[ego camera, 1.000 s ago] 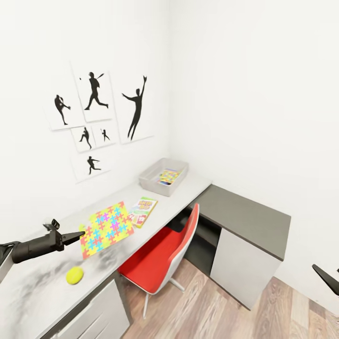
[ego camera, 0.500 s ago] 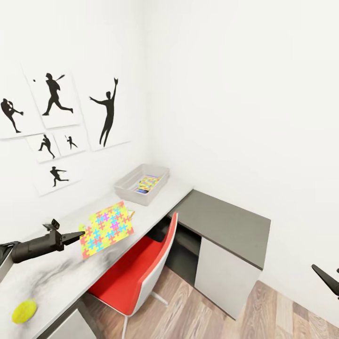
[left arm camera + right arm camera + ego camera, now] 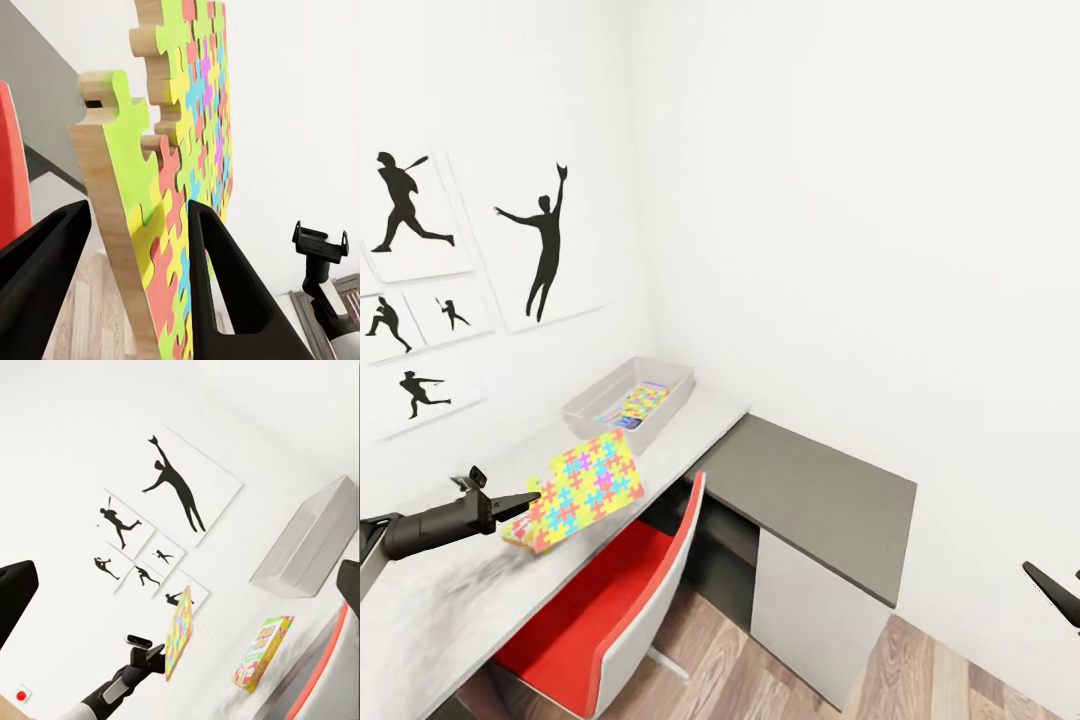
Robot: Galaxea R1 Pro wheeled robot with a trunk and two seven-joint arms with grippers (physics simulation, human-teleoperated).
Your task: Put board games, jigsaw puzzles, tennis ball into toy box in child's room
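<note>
My left gripper (image 3: 528, 499) is shut on the edge of the multicoloured jigsaw puzzle (image 3: 586, 486), holding it lifted and tilted over the pale table (image 3: 440, 600). In the left wrist view both fingers (image 3: 225, 285) clamp the thick wooden puzzle (image 3: 180, 150). The light-grey toy box (image 3: 585, 405) stands at the table's far end by the corner, with a flat colourful piece (image 3: 637, 402) lying in it. The right wrist view shows a Skip-Bo board game (image 3: 262, 652) flat on the table between the held puzzle (image 3: 178, 634) and the toy box (image 3: 311, 547). My right gripper (image 3: 1058, 592) hangs open low at the right.
A red chair (image 3: 610, 600) is tucked under the table's front edge. A lower dark-grey side desk (image 3: 810, 490) joins the table at the corner. Black sports-silhouette pictures (image 3: 545, 245) hang on the left wall. Wood-plank floor (image 3: 920, 680) lies to the right.
The head camera has swung right, so the whole scene has slid left and the tennis ball has left the picture. The left gripper still holds the puzzle.
</note>
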